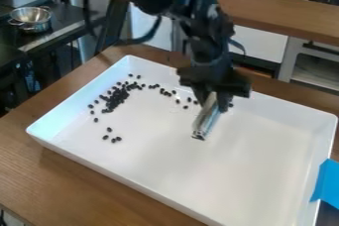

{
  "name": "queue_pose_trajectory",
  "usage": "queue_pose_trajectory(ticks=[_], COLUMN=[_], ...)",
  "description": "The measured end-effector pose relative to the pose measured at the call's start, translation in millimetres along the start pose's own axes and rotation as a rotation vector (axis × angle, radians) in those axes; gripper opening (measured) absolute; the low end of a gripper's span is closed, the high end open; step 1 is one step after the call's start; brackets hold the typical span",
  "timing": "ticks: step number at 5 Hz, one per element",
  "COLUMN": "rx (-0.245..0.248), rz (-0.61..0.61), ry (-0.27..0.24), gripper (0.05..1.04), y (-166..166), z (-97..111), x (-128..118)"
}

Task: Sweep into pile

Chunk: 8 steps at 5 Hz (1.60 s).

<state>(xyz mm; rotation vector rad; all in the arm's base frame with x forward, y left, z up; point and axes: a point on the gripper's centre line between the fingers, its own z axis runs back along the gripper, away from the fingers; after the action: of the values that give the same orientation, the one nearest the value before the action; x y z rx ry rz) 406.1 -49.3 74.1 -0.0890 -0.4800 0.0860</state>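
Gathering the dark beans point(118, 96) could be spoiled by strays missed or knocked loose.
The beans are spread in the white tray point(265, 160), mostly clustered toward the view's left, with a thin trail led toward the black gripper point(213, 98) and a few strays set apart nearer the front wall. A slim silvery tool point(206, 117) is clasped by the gripper and held at a slant; whether the tray floor is touched by its lower end cannot be told. If the end is raised, beans could be passed over; if it is pressed too hard, the tool could be twisted in the grasp or the tray shoved. The bean beside the gripper could be left behind, and the cluster could be scattered by a fast stroke.
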Motion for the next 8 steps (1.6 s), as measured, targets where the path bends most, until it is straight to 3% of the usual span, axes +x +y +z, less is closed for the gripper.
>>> queue_pose_trajectory(ticks=[2,3,5,7,8], rx=[0.0,-0.031,-0.027,0.01,0.05], rz=[-0.053,-0.058,-0.037,-0.076,-0.097], ry=[0.057,0.097,0.133,0.115,0.112], gripper=[0.378,0.378,0.378,0.378,0.378], y=[-21.8,-25.5,-0.1,20.1,30.7], z=[-38.3,-46.9,-48.5,-51.4,-58.3], x=[9.3,12.7,12.9,14.5,13.8])
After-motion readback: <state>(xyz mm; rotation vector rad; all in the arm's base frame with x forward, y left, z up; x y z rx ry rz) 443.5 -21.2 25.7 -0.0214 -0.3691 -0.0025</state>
